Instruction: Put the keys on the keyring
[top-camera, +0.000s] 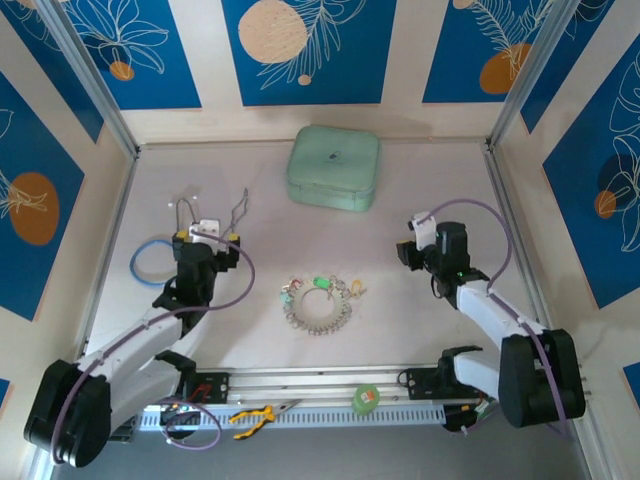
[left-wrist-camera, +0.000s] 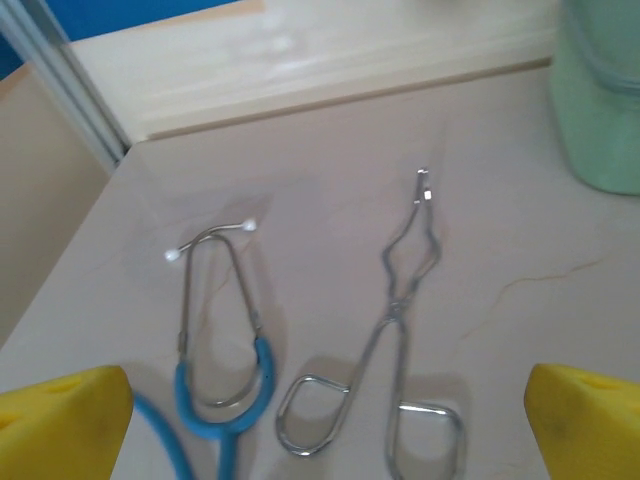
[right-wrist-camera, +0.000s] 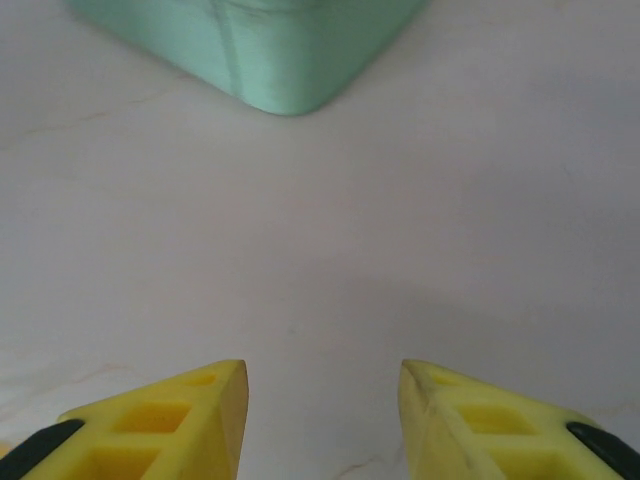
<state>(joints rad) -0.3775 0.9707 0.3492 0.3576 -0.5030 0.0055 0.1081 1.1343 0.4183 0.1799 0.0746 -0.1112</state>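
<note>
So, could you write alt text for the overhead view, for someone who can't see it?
A silvery keyring lies mid-table with coloured keys at its far rim, between the robot's left gripper and right gripper, both open and empty. A mint-green case sits behind it; a blue stethoscope lies at the left.

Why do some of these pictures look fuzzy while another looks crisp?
Top external view: crisp and evenly lit, faint shadows, the keyring clear. Left wrist view: stethoscope and metal tongs fairly sharp; green case and left gripper's fingers blurred. Right wrist view: soft throughout, the case's corner hazy, a dim shadow ahead of the right gripper's fingers.
</note>
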